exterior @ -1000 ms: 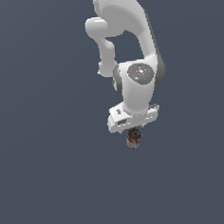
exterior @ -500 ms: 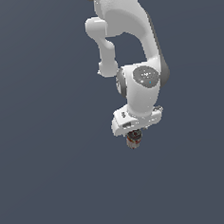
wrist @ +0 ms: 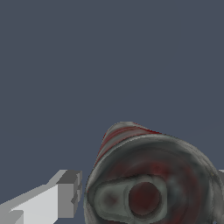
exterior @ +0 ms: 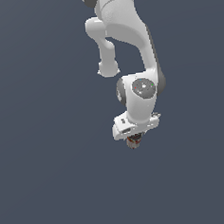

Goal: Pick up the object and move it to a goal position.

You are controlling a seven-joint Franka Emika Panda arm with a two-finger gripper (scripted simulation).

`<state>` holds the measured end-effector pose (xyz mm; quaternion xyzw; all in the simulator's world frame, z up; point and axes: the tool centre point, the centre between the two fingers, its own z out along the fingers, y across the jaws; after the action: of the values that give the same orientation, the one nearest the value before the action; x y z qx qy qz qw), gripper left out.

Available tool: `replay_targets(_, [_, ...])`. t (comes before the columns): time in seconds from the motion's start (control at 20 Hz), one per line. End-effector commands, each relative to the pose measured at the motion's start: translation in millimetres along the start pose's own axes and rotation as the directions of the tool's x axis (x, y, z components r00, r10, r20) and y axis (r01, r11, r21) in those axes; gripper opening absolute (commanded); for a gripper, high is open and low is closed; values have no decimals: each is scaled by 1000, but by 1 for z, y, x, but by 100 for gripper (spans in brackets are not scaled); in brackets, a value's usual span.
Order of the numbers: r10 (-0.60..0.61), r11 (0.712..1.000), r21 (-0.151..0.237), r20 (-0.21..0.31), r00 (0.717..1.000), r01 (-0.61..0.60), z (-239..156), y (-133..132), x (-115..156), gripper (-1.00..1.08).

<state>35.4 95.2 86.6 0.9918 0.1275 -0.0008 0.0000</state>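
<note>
1. We see the arm swung a little toward the exterior view's right since a second ago; its round wrist joint sits further right and lower.
2. The gripper above the can has shifted slightly lower in the exterior view.

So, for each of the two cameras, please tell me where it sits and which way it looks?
Exterior view: off the arm, apparently looking down on it; shows the white arm links, the gripper and the small can just under the hand, on the plain grey ground.
Wrist view: on the wrist, looking along the gripper at the can from very close; one finger shows beside it.
Shared: both see the can at the gripper; whether the fingers grip it cannot be told.
</note>
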Motion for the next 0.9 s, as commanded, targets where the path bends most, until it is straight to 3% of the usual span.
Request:
replay_targets(0.0, [0, 1000, 0, -1, 1000, 0, 7, 0, 1, 100])
replay_targets(0.2, [0, 1000, 0, -1, 1000, 0, 9, 0, 2, 100])
replay_targets(0.25, [0, 1000, 0, -1, 1000, 0, 9, 0, 2, -100])
replay_targets(0.85, [0, 1000, 0, 0, 1000, 0, 8, 0, 2, -100])
